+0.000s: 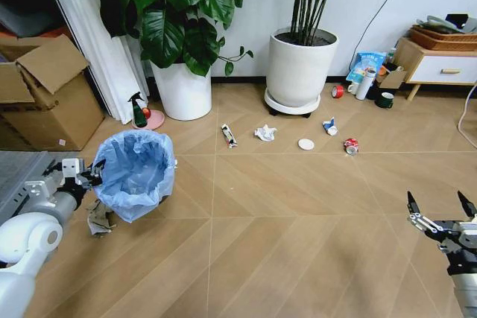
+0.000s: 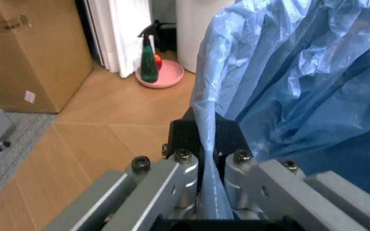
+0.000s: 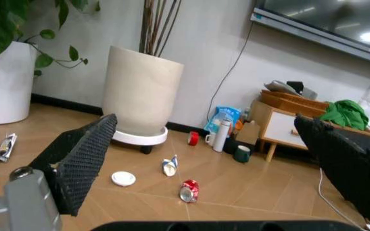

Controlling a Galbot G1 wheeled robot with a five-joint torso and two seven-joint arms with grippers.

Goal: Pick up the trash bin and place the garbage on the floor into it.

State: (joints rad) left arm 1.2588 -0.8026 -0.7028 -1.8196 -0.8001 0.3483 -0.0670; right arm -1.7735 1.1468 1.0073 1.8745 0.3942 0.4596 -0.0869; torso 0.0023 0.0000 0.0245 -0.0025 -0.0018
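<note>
The left gripper (image 1: 88, 174) was clamped on the rim of the trash bin (image 1: 136, 173), fingers pinching the blue liner (image 2: 209, 144) — the pick-up step was in hand. The bin sat at nine o'clock in the head view, a crumpled wad (image 1: 100, 218) just below it. The right gripper (image 1: 440, 212) hung at four o'clock, jaws spread wide, holding nothing. Garbage lay in a row from the centre toward three: wrapper (image 1: 229, 135), paper wad (image 1: 264, 133), white disc (image 1: 306, 144), packet (image 1: 329, 126), can (image 1: 351, 146). Next, I judged, the bin needed carrying toward that row — bare floor (image 1: 298, 229) between gave room, though plant pots (image 1: 301, 66) crowded the far edge.
</note>
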